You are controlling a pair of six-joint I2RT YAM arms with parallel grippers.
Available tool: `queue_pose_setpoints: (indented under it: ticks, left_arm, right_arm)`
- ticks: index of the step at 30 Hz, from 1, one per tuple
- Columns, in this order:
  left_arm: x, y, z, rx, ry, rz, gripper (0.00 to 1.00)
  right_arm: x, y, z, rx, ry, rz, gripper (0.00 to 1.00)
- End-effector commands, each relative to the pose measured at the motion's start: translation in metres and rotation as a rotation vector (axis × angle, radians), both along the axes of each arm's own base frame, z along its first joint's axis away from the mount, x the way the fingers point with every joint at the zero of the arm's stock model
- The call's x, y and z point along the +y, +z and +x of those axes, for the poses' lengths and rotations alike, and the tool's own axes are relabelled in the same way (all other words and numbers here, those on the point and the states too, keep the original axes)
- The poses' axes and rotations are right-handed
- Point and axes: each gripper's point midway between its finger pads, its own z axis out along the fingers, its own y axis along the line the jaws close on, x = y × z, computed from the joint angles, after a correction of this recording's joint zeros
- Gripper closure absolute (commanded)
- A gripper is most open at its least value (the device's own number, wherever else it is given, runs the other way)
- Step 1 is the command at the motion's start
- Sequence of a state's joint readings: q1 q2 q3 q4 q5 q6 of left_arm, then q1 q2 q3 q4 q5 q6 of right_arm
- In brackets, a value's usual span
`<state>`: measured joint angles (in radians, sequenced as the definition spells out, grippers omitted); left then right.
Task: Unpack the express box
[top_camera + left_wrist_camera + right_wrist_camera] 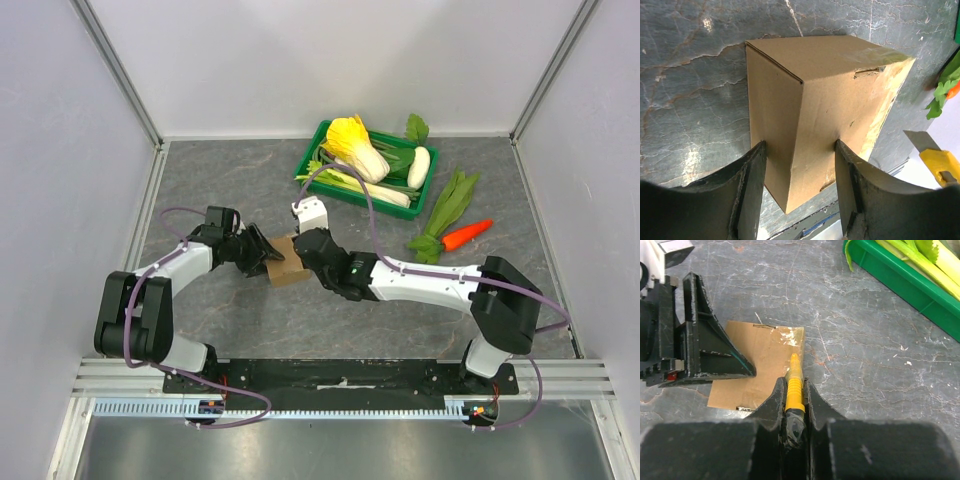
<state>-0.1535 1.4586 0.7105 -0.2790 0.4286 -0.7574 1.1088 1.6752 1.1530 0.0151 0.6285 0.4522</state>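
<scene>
The express box (pixel 287 266), a small brown cardboard box, sits on the grey table between both arms. Seen from the left wrist, the box (pixel 825 100) stands closed, clear tape along its far edge. My left gripper (pixel 800 145) is shut on it, one finger pressed against each side. My right gripper (pixel 793 382) is shut on a yellow utility knife (pixel 795 380). The knife's tip is a little way off the taped edge of the box (pixel 760 365). A left finger (pixel 710 350) rests on the box beside it. In the top view the left gripper (pixel 258 250) and right gripper (pixel 305 252) meet at the box.
A green crate (pixel 316 148) of vegetables stands at the back, its corner (pixel 910 285) close to the right wrist. A carrot (pixel 466 234) and leafy greens (pixel 447 205) lie on the table to the right. White walls enclose three sides.
</scene>
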Motion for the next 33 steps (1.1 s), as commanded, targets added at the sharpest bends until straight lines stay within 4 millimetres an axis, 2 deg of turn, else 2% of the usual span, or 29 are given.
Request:
queue_pose_setpoints:
  ticks: [1,5,13,33]
  left_arm:
    - [0.037,-0.051,-0.056,0.215,0.005,0.210,0.92]
    - [0.035,-0.052,-0.056,0.207,0.000,0.203,0.96]
    - [0.030,-0.049,-0.054,0.198,-0.011,0.175,0.97]
    - [0.029,-0.050,-0.055,0.205,-0.011,0.167,0.98]
  right_arm:
    - [0.004,0.022,0.013,-0.062,-0.067,0.047,1.00]
    - [0.005,0.018,0.016,-0.070,-0.081,0.029,1.00]
    - [0.011,0.022,0.020,-0.078,-0.087,0.053,1.00]
    - [0.012,0.005,0.022,-0.057,-0.097,0.015,1.00]
